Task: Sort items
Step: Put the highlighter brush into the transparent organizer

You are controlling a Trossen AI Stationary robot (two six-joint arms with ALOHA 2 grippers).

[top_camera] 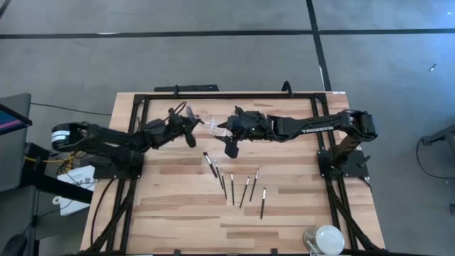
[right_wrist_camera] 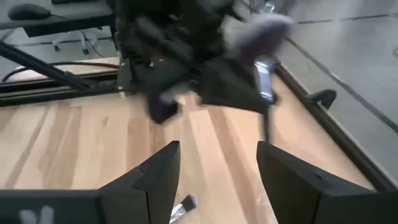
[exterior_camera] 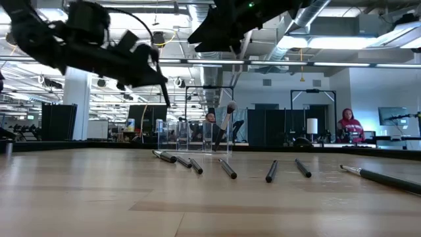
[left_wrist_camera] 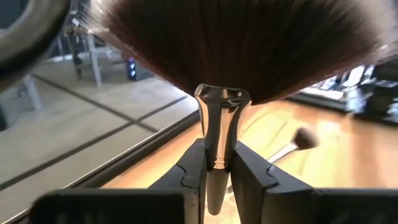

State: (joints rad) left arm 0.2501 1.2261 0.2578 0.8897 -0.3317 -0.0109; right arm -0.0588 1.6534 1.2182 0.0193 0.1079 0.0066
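Left gripper (left_wrist_camera: pixel 217 177) raised over the far middle of the worktop (top_camera: pixel 178 213), jaws closed on the silvery ferrule of a large fan-headed brush (left_wrist_camera: pixel 236 43), bristles spread wide ahead of the wrist, probably carried high so as to clear the clear plastic holder (exterior_camera: pixel 194 138) before going in. Right gripper (right_wrist_camera: pixel 217 171) just beside it, jaws spread and empty, likely waiting near the holder to steady or take over. One pale-headed brush (exterior_camera: pixel 228 113) already standing tilted in the holder. Seven slim brushes (top_camera: pixel 234 186) lying loose in a fan on the middle of the worktop, near the holder, not yet sorted. Round disc (top_camera: pixel 327 238) at the near right corner, well apart.
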